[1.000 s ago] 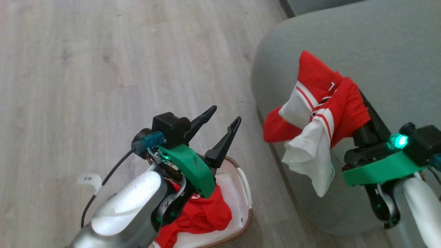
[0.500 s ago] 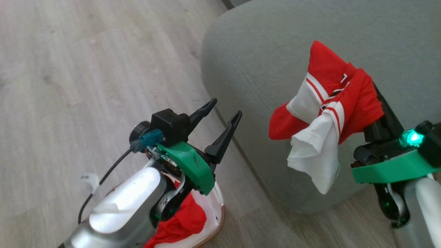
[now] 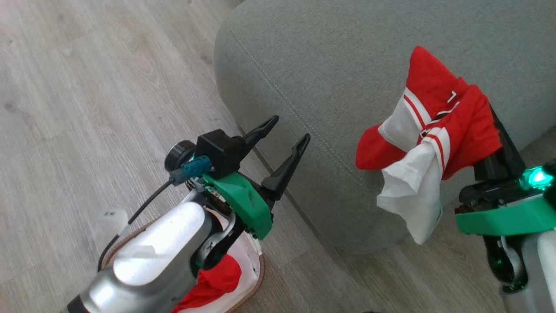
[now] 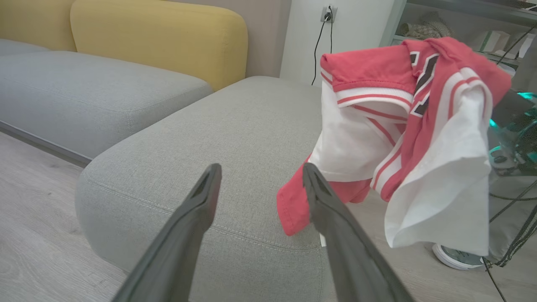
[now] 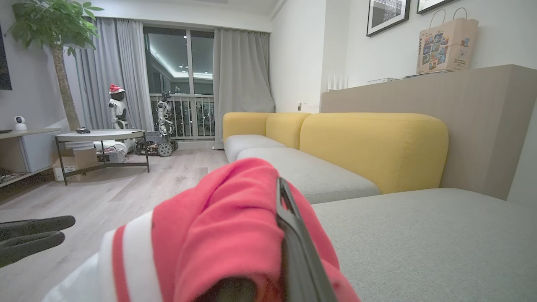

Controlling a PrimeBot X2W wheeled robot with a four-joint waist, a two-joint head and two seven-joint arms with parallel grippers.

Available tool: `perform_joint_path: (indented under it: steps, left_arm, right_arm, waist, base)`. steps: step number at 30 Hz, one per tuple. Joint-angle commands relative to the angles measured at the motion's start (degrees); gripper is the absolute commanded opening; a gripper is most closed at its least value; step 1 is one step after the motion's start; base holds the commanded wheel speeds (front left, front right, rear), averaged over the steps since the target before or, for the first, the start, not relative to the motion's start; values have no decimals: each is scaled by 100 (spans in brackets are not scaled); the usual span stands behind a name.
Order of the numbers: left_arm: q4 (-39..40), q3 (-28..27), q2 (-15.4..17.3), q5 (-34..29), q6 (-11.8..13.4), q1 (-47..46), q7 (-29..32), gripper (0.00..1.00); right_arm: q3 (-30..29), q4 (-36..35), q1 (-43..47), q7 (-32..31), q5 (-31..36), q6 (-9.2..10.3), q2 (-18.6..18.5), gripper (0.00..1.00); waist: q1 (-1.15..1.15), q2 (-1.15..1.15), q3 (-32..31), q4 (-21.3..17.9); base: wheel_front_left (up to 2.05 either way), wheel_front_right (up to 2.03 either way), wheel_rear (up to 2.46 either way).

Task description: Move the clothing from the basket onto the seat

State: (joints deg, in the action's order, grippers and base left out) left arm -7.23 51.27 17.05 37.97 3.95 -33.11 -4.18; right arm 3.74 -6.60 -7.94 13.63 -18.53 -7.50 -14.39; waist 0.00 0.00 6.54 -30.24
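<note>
Shut hard, my right jaws grip a red garment [image 3: 434, 100], held up at the rounded front edge of the seat [image 3: 325, 65]. Its long axis runs top to bottom, red end up, with a white panel drooping toward the floor [image 3: 87, 108]. Whether it touches the seat I cannot tell. My left jaws gape wide and empty beyond the basket [image 3: 261, 278], tips aimed at the seat. Inside the basket, on a white liner [image 3: 248, 263], a second red garment [image 3: 217, 276] lies bunched.

Silver forearms [image 3: 152, 248] carry green brackets [image 3: 241, 204]; the left hand [image 3: 289, 127] has two long black tapered fingers [image 3: 284, 167], a teal connector [image 3: 193, 168], a black cable [image 3: 143, 206].
</note>
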Motion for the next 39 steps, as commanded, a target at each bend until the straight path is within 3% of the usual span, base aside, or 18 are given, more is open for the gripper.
perform_joint_path:
  steps: [1, 9, 17, 30, 34, 39]
  left_arm:
    - [127, -191, 41, -50, -46, -349, -42, 100]
    - [59, -161, 30, -56, -78, -443, -39, 100]
    - [226, -174, 150, -106, 9, -566, 118, 100]
    - [617, -99, 186, -270, -60, -1247, 603, 100]
    - [612, -50, 122, -336, -113, -1489, 694, 100]
    - [565, -29, 70, -365, -144, -1622, 704, 100]
  right_arm:
    - [32, -275, -61, 23, 72, 1, -7, 0]
    - [91, -336, -267, -28, 46, 1, -92, 0]
    - [256, 161, -1353, -33, -256, 1, -473, 0]
    - [311, 1847, -3441, 38, -960, 1, -1369, 0]
    - [466, 2647, -4108, 15, -1219, 1, -1811, 0]
    - [615, 3248, -4460, -57, -1455, 1, -2082, 0]
  waist:
    - [0, 0, 29, -6]
    - [0, 0, 141, -11]
    - [0, 0, 507, 71]
    - [0, 0, 1615, 664]
    - [0, 0, 1964, 896]
    - [0, 0, 2148, 1061]
  base:
    - [0, 0, 0]
    - [0, 0, 0]
    - [0, 0, 0]
    - [0, 0, 0]
    - [0, 0, 0]
    - [0, 0, 0]
